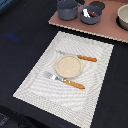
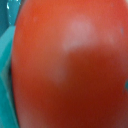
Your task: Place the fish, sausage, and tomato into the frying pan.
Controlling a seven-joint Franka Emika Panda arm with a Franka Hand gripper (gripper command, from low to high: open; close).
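Note:
The tomato point(image 2: 70, 65), glossy red, fills nearly the whole wrist view, very close to the camera. Teal parts show at its edge point(image 2: 5, 60); I cannot tell whether they are fingers. Neither the gripper nor the arm shows in the exterior view, and neither does the tomato. The frying pan point(image 1: 94, 19), blue-grey with a dark inside, stands on the brown board at the back. A small white piece point(image 1: 86, 13) lies in it, probably the fish. The reddish-brown piece beside it is probably the sausage.
A grey pot point(image 1: 66, 9) stands to the exterior view's left of the pan, with a dark round spot on the board behind the pan. A beige bowl point(image 1: 123, 17) is at the far right. On the white placemat point(image 1: 35, 85) lie a beige plate point(image 1: 68, 66), a knife point(image 1: 80, 57) and a fork point(image 1: 65, 80).

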